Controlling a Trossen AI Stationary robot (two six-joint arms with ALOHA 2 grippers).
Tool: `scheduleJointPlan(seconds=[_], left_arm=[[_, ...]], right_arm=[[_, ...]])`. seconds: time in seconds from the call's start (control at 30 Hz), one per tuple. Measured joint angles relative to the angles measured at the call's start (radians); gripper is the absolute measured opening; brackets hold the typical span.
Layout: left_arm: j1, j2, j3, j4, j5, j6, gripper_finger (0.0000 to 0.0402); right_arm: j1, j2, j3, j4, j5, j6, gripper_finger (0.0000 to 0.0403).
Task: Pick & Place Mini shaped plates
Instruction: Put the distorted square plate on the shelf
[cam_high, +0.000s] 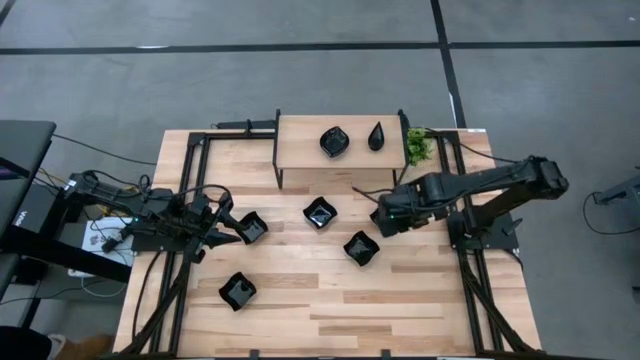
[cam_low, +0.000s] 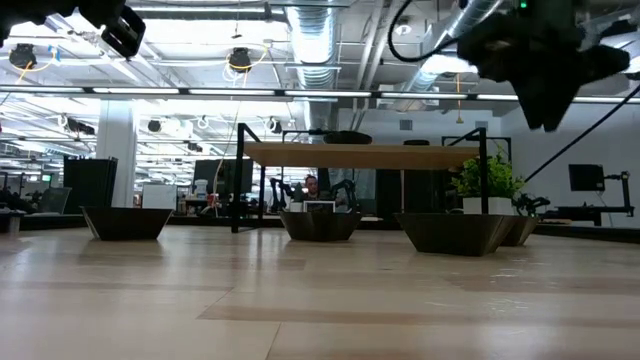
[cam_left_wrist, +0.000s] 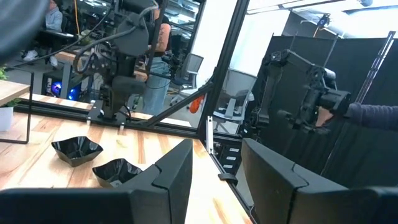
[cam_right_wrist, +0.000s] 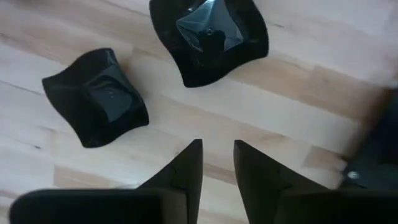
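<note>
Right gripper (cam_high: 383, 222) above the surface (cam_high: 420, 300), jaws slightly apart, empty, to the right of two mini plates (cam_high: 320, 212) (cam_high: 361, 247). Left gripper (cam_high: 222, 226) beside another plate (cam_high: 251, 227), jaws apart. Two more plates (cam_high: 334, 141) on the raised shelf (cam_high: 300, 150)

High view: the right gripper (cam_high: 385, 219) covers part of a black mini plate (cam_high: 378, 215) near the raised shelf (cam_high: 300, 150), so only a sliver of that plate shows, and the left gripper's two fingers can be seen apart. Low view: both arms are cut off by the upper edge, and the two items on the shelf are hidden behind its board except for their dark rims. Right wrist view: the upper plate (cam_right_wrist: 208, 37) is cropped by the frame edge.
</note>
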Motion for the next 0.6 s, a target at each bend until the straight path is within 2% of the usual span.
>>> scheduleJointPlan(seconds=[0.23,0.43,0.6], left_arm=[[0.0,0.0,0.0,0.0,0.0,-0.001,0.014],[0.0,0.0,0.0,0.0,0.0,-0.001,0.014],[0.0,0.0,0.0,0.0,0.0,-0.001,0.014]], right_arm=[[0.044,-0.072,-0.145,0.112,0.042,0.222,0.0093],[0.085,-0.136,-0.269,0.273,0.146,0.4,0.0093],[0.104,-0.13,-0.332,0.319,0.16,0.501,0.0093]])
